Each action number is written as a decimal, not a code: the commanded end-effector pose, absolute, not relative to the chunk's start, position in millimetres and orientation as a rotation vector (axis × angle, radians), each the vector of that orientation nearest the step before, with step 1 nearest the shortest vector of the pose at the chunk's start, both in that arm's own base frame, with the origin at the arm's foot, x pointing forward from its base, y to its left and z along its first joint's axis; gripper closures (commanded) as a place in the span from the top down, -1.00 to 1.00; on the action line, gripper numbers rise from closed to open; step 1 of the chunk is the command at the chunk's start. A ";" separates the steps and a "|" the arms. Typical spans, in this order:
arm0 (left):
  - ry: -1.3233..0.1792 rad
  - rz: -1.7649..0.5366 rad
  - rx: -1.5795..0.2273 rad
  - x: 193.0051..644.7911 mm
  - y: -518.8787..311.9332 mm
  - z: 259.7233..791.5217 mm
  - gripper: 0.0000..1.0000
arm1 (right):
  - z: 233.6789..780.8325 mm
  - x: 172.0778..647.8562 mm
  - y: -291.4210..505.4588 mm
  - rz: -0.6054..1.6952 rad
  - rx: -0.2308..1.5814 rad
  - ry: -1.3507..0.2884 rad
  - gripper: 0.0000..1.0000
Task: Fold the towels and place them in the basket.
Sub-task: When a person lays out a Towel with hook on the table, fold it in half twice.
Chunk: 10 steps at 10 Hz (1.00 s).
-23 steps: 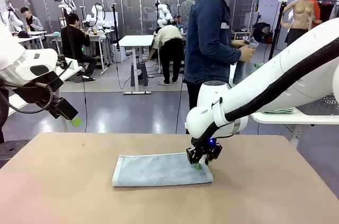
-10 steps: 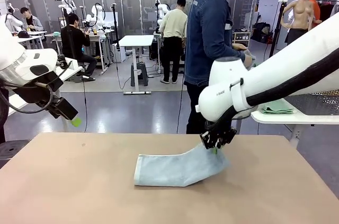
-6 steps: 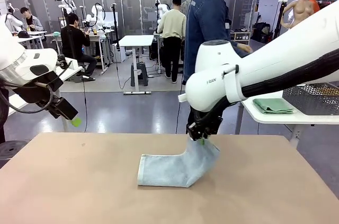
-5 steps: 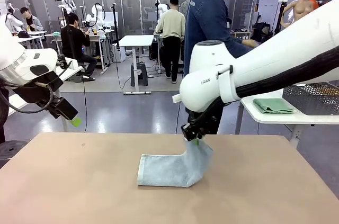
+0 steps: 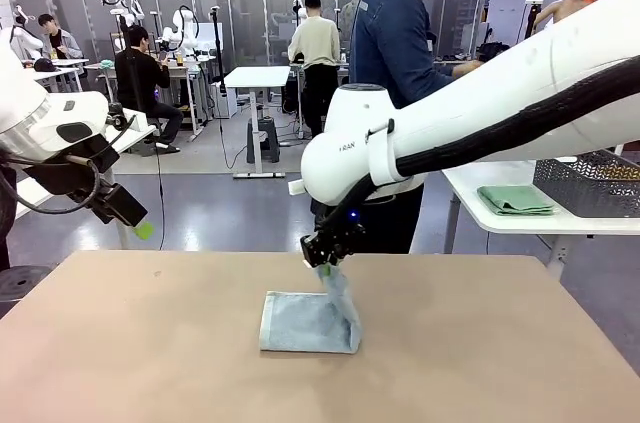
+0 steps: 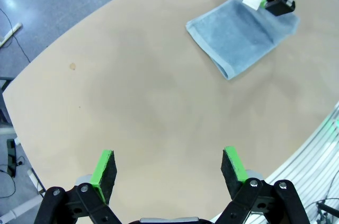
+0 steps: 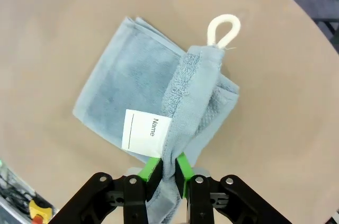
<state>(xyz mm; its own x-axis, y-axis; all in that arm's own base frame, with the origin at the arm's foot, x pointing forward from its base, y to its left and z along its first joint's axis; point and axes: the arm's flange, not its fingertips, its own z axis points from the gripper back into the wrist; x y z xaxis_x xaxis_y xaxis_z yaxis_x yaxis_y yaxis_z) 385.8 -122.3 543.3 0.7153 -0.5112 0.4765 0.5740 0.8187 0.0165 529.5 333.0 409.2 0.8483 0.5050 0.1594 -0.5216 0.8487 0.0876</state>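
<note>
Right fingers (image 7: 151,168) pinch the blue-grey towel (image 7: 127,89) between them.

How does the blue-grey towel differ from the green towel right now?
The blue-grey towel lies on the brown table, the green towel on the white side table beside the basket. The right gripper holds one end of the blue-grey towel up; the green towel lies flat, untouched. Both are already folded over.
</note>
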 end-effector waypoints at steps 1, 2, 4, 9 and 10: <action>-0.494 -0.619 -0.123 388.2 -120.5 545.3 1.00 | 399.5 537.4 346.1 0.534 0.169 -0.118 -1.00; -0.494 -0.619 -0.123 388.2 -120.5 545.3 1.00 | 392.2 538.9 354.6 0.540 0.178 -0.089 -1.00; -0.494 -0.619 -0.123 388.2 -120.5 545.3 1.00 | 381.9 541.5 365.0 0.534 0.197 -0.087 -1.00; -0.494 -0.619 -0.123 388.2 -120.5 545.3 1.00 | 369.7 543.0 383.9 0.570 0.232 -0.083 0.32; -0.494 -0.619 -0.123 388.2 -120.5 545.3 1.00 | 369.7 542.9 385.8 0.568 0.234 -0.083 0.81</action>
<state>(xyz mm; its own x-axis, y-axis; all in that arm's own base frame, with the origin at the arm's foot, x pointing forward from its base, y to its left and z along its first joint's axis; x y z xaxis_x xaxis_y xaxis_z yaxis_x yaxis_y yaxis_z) 385.8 -122.2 543.3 0.7153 -0.5112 0.4765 0.5740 0.8187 0.0165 541.4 382.4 369.2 0.8427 0.5233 0.1265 -0.5381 0.8258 0.1688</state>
